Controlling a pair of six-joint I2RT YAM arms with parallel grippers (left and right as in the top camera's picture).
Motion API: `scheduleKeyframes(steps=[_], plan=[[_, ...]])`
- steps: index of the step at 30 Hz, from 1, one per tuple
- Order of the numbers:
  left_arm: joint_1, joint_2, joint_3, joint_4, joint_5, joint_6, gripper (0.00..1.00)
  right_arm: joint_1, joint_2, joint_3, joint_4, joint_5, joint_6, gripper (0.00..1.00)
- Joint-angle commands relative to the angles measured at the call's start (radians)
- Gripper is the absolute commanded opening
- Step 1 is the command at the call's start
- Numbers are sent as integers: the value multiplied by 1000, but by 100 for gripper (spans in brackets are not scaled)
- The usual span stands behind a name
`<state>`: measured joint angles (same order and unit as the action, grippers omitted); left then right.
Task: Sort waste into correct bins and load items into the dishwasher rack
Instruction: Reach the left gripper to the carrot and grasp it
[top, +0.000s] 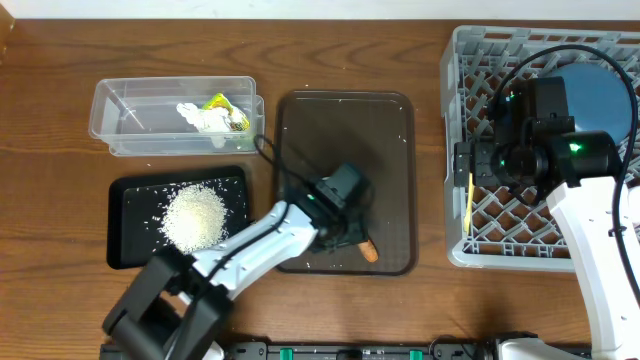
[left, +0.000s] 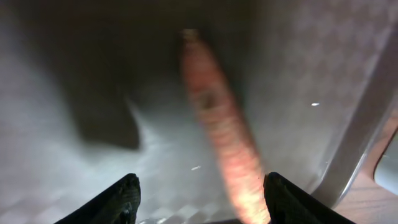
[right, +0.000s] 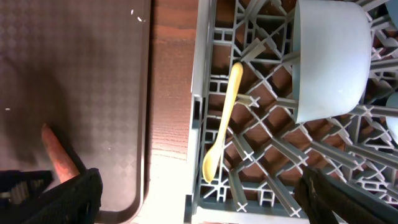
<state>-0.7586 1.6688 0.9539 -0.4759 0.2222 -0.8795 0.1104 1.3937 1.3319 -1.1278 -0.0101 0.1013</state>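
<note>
Looking down from overhead, the clear plastic tub (top: 120, 125) near the far left corner of the desk (top: 50, 70) holds a crinkled yellow-green wrapper (top: 226, 108), its print too small to read, and a crumpled tissue (top: 192, 113). Just in front of it, the flat black tray (top: 130, 245) bears a mound of rice (top: 195, 217). The left arm (top: 250, 240) reaches over the brown tray (top: 340, 130) at mid-desk, where the carrot stick (top: 369, 251) lies near the front rim. The grey lattice rack (top: 470, 60) at the right edge holds a blue plate (top: 598, 95), with the right arm (top: 590, 220) above it.

From the left wrist, the left end effector (left: 205, 202) is partly open and grips nothing. The blurred carrot stick lies between its fingers on the diamond-textured tray.

From the right wrist, the right end effector (right: 202, 199) is wide open and empty. The pale yellow spoon (right: 224, 118) lies on the lattice beside a smooth white bowl (right: 329, 59).
</note>
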Motion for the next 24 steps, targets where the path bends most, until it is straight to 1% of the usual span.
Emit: scheduleKeyframes(steps=[1,7,11,14,17,21,24], plan=[[-31,47,5,34,-11,-24,66,-6,0,0,-3,-10,-13,99],[-73,125,5,57,-35,-51,65,-6,0,0,-2,-10,-13,99],[-88,154,5,58,-55,-50,45,-6,0,0,-2,-10,-13,99],[-89,155,5,50,-59,-50,34,-6,0,0,-1,-10,-13,99],[-89,155,5,23,-80,-50,30,-6,0,0,-2,-10,-13,99],[-85,154,5,-45,-168,-50,25,-6,0,0,-2,-10,-13,99],[-68,153,5,-85,-190,-49,20,-6,0,0,-2,-10,-13,99]])
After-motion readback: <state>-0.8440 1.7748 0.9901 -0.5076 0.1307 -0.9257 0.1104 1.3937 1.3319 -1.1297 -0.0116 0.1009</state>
